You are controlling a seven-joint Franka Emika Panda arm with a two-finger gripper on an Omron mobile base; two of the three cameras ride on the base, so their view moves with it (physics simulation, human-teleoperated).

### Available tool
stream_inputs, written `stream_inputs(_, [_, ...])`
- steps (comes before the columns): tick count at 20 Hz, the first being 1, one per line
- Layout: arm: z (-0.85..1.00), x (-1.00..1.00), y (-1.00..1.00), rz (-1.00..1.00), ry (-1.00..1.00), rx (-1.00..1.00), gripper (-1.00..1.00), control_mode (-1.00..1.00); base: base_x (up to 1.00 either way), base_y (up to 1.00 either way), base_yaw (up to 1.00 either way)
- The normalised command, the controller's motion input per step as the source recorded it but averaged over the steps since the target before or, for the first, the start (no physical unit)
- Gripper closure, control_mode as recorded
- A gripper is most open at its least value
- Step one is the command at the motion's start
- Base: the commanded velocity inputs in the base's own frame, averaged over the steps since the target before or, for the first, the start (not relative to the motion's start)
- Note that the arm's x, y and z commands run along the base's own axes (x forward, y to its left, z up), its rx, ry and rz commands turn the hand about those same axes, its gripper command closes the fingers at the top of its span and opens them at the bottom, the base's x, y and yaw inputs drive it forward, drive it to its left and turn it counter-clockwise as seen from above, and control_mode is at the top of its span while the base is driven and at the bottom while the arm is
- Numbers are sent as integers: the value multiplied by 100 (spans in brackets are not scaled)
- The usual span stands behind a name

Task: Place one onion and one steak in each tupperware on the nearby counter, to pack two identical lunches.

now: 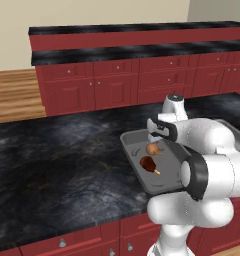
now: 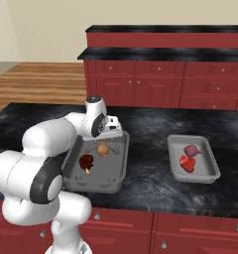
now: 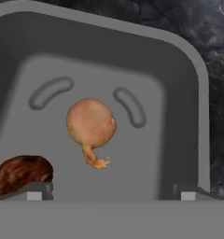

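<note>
Jaws stood released and empty above the larger tupperware (image 2: 122,171), as I saw them. Beneath them the orange-brown onion (image 3: 91,122) lay loose on its floor, the dark steak (image 2: 86,161) just beside it. Well apart on the worktop (image 1: 57,155), the smaller tupperware (image 2: 211,173) held the purplish onion (image 2: 191,150) touching the red steak (image 2: 187,163).

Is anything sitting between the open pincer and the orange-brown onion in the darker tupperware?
Nothing visible. The pincer hangs open above the onion, which lies free on the tupperware floor; the dark steak lies off to one side.
</note>
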Motion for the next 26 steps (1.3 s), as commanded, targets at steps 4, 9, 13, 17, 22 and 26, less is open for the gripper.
stream_inputs(4, [44,-88,-20,0,-5,0,-100,-100,0,0,0])
stream_inputs(9, [49,-100,-36,0,-31,0,-100,-100,0,0,0])
stream_inputs(13, [57,-100,-38,0,-43,0,-100,-100,0,0,0])
stream_inputs(17, [59,-100,-61,0,-33,1,-100,-100,0,0,0])
stream_inputs(22, [60,-100,-65,0,-26,3,-100,-100,0,0,0])
stream_inputs(26, [87,-94,-51,1,-17,4,-100,-100,0,0,0])
